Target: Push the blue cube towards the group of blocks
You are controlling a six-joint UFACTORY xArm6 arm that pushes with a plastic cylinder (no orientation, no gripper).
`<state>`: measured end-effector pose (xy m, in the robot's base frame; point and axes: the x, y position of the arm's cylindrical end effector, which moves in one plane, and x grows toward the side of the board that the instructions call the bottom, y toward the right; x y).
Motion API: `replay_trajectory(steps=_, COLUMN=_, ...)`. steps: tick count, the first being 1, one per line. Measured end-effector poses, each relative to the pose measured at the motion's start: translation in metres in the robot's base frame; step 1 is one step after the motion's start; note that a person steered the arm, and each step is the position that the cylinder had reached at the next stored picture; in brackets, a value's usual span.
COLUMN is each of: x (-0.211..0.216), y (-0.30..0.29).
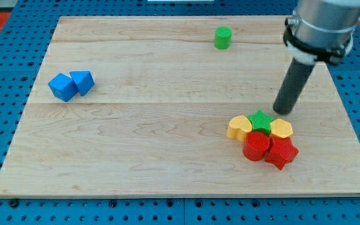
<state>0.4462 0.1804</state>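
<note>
Bare rod tool, nothing held, my tip (282,111) beside group of blocks (263,137) — swing to view's left of blue cube (62,87), push rightward, avoiding blue wedge-like block (82,82) on tabletop (167,144).

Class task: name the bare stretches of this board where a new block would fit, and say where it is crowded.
Bare: the wide middle between the blue blocks and the cluster, the whole bottom strip, and the top left corner. Crowded: lower right, where the yellow, green star, and red blocks touch, my tip just above them. A green cylinder stands alone at the top.
</note>
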Motion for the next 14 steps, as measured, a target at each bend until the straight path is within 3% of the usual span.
replay_trajectory(steps=1, x=-0.055, y=-0.054)
replay_trajectory(steps=2, x=-0.089, y=-0.156)
replay_trajectory(steps=4, x=-0.118, y=-0.371)
replay_trajectory(steps=5, x=-0.103, y=-0.459)
replay_trajectory(steps=6, x=-0.058, y=-0.479)
replay_trajectory(steps=7, x=-0.028, y=-0.448)
replay_trajectory(steps=9, x=-0.058, y=-0.330)
replay_trajectory(steps=11, x=-0.059, y=-0.308)
replay_trajectory(steps=12, x=-0.059, y=-0.359)
replay_trajectory(steps=13, x=-0.033, y=-0.337)
replay_trajectory(steps=14, x=-0.003, y=-0.259)
